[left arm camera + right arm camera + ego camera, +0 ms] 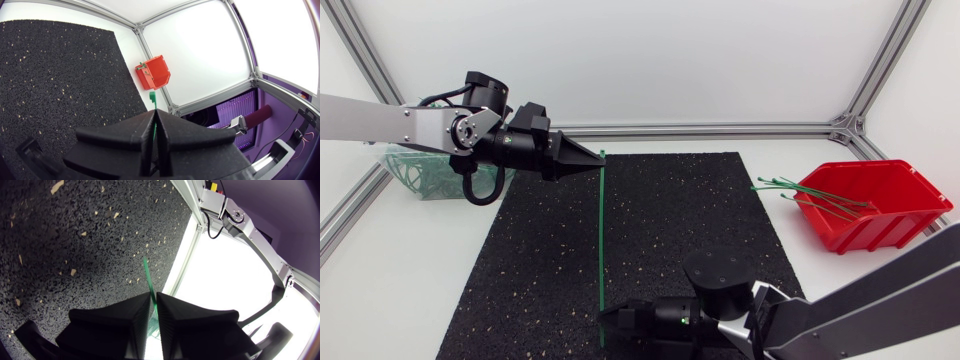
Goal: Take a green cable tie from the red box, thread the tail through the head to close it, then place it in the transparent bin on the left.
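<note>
Green cable tie (602,230) stretched straight above black mat (690,220). Left gripper (598,158) clenched on end at mat's far edge, right gripper (610,318) clenched on end at near edge. Risk during looping: slip from narrow fingertip pinch, twist misaligning tail and head, drop onto mat.

The cable tie (602,235) is bright green against a black mat (530,270) flecked with pale specks. The box (895,225) is red, the surface (390,290) white. The left gripper (598,158) and right gripper (607,318) are matte black.
</note>
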Available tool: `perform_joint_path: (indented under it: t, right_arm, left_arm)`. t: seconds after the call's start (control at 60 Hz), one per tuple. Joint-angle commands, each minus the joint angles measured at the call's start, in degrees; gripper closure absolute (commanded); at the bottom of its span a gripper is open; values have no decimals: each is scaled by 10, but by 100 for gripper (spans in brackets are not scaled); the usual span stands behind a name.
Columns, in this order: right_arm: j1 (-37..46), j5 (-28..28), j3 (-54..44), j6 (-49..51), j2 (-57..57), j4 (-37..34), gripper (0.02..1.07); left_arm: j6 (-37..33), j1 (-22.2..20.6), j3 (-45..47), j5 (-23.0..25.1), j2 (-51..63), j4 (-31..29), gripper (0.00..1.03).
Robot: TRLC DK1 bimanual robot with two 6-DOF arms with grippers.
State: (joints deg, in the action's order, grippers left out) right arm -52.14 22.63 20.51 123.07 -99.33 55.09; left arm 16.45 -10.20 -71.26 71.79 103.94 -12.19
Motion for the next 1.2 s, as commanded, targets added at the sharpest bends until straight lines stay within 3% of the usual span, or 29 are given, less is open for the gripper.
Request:
perform_joint_path:
  t: [0.0,0.15,0.267,0.417,0.767,1.0,1.183]
  right_arm:
    - [-2,-7,-1,13,1,6,101]
    - [5,-16,14,5,-10,20,101]
    - [6,-34,38,-56,-5,18,101]
    - [-20,-134,59,-196,19,-24,101]
    - [-42,-200,75,-540,97,-97,101]
    - [-47,-212,97,-753,161,-231,101]
    - [-49,-201,125,-851,208,-353,102]
  left_arm:
    - [-6,-1,-6,11,9,-6,100]
    - [-6,-3,-6,11,9,-6,100]
    - [-11,-1,-1,11,6,-6,100]
    - [-23,2,15,11,-3,-5,100]
    - [-30,9,49,11,-41,-5,100]
    - [-36,7,82,10,-77,-5,100]
    - [-34,1,103,5,-105,-5,100]
